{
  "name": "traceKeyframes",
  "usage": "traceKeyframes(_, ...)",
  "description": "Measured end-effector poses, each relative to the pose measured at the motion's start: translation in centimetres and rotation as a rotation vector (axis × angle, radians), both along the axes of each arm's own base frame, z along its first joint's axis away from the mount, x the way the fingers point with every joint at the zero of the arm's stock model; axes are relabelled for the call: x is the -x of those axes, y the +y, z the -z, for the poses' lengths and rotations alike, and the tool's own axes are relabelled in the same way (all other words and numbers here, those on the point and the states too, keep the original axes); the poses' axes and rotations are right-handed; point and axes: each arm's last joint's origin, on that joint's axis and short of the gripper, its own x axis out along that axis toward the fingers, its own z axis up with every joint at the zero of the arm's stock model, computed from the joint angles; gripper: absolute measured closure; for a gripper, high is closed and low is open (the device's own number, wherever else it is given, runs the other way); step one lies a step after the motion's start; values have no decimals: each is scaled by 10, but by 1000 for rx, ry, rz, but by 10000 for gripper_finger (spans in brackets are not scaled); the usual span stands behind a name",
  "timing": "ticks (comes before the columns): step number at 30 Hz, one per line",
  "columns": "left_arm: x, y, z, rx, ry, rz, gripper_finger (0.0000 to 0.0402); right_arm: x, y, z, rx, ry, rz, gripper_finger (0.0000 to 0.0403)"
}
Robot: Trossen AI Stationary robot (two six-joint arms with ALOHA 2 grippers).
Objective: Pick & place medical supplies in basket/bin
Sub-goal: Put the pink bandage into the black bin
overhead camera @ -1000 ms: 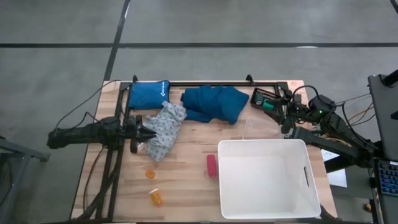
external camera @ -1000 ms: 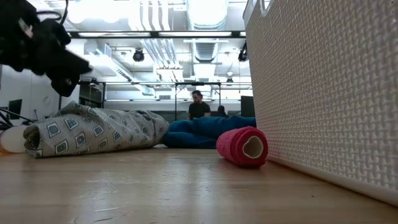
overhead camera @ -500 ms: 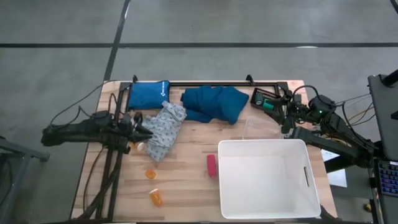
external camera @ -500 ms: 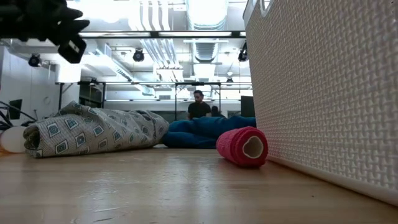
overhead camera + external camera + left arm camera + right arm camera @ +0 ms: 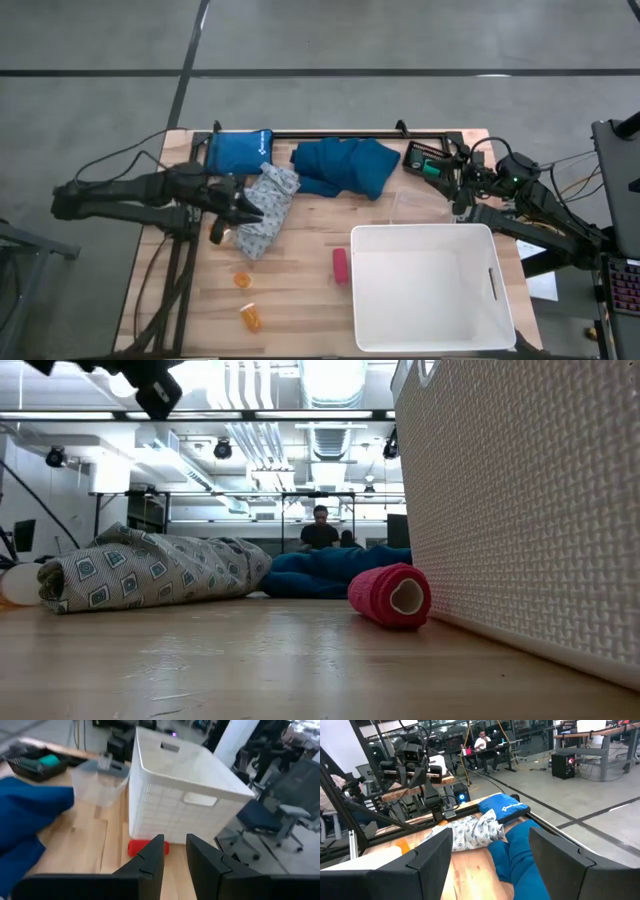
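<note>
My left gripper (image 5: 246, 208) hovers above the table over the left edge of the pale patterned garment (image 5: 264, 210), its fingers a little apart and holding nothing; it shows at the low view's top (image 5: 152, 388). The dark teal garment (image 5: 345, 166) lies at the far edge. The pink-red cylinder (image 5: 340, 265) lies on its side beside the white tub (image 5: 420, 229). Two orange pill bottles (image 5: 242, 279) lie near the near-left corner. Green blocks sit in a black tray (image 5: 428, 160). My right gripper (image 5: 458, 190) waits open by the far right corner.
A blue pouch (image 5: 240, 150) lies at the far left corner. A clear plastic container (image 5: 414, 205) stands between the tray and the tub. A black rail runs along the far edge. Bare wood shows between the patterned garment and the tub. People sit in the room beyond.
My left gripper has risen well above the table, drawn back briefly toward the left edge, then moved right over the patterned garment's left edge. The garments, bottles, cylinder and right arm have stayed where they were.
</note>
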Motion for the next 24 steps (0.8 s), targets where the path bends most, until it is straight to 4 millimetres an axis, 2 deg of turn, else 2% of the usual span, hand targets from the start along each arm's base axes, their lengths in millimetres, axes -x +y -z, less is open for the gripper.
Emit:
traceKeyframes(7, -27, -6, 3, -7, 65, 164, 314, 0, 0, 0, 0, 0, 1, 147)
traceKeyframes(24, -65, -8, 26, 0, 210, 178, 314, 0, 0, 0, -2, 3, 1, 147)
